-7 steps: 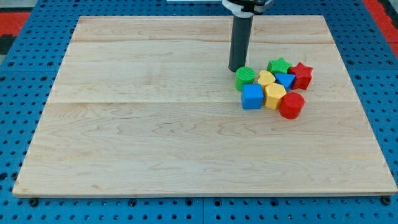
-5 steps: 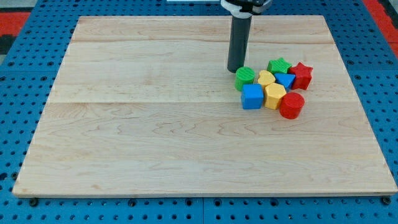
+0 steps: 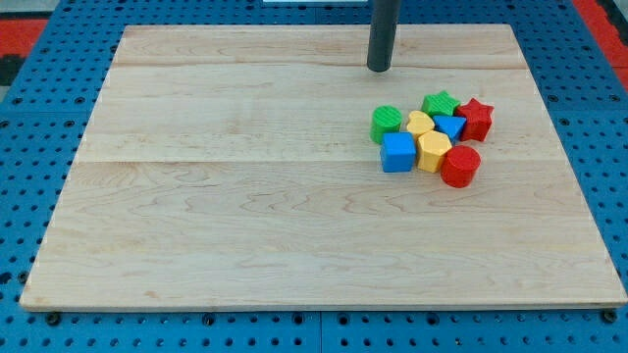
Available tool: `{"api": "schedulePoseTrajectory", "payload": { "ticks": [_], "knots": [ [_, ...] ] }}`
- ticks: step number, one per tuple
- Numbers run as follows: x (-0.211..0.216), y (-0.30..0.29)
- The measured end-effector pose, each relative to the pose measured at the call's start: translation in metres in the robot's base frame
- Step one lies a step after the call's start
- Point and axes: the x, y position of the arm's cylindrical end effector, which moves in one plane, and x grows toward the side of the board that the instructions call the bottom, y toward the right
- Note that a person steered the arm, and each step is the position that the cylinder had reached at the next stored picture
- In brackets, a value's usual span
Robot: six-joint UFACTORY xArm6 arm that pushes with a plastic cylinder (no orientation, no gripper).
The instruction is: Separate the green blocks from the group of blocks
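Near the view's top, at about 11 o'clock from the cluster of blocks, my tip (image 3: 379, 69) rests on the wooden board (image 3: 245, 216). It is a plain dark rod with no jaws, so nothing about it is apart, together or clamped; it touches no block and stands well apart from all of them.

Closest to it, at roughly 6 o'clock from my tip, sits the green cylinder (image 3: 387, 124). It is a short, round, bright green piece with a ridged side, standing upright at the cluster's 9 o'clock edge. It lies just beside the yellow heart-shaped block (image 3: 420, 123) and just above the blue cube (image 3: 397, 152); whether it touches them cannot be told.

At about 5 o'clock from my tip is the green star (image 3: 441, 103), the same bright green with pointed lobes, at the cluster's 12 o'clock edge. It is pressed in among its neighbours: the red star (image 3: 476, 118) at its 3 o'clock and a tilted blue block (image 3: 450, 126) at its 6 o'clock.

Further out, a yellow hexagonal block (image 3: 433, 150) sits at the cluster's middle, at 3 o'clock from the blue cube. The red cylinder (image 3: 460, 166) marks the cluster's 5 o'clock corner, against the yellow hexagonal block.
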Motion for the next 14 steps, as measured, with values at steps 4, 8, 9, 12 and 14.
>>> {"api": "schedulePoseTrajectory", "payload": {
  "ticks": [4,8,9,12,14],
  "knots": [
    [0.001,0.051],
    [0.084,0.020],
    [0.110,-0.008],
    [0.185,-0.071],
    [0.218,-0.036]
  ]
}}
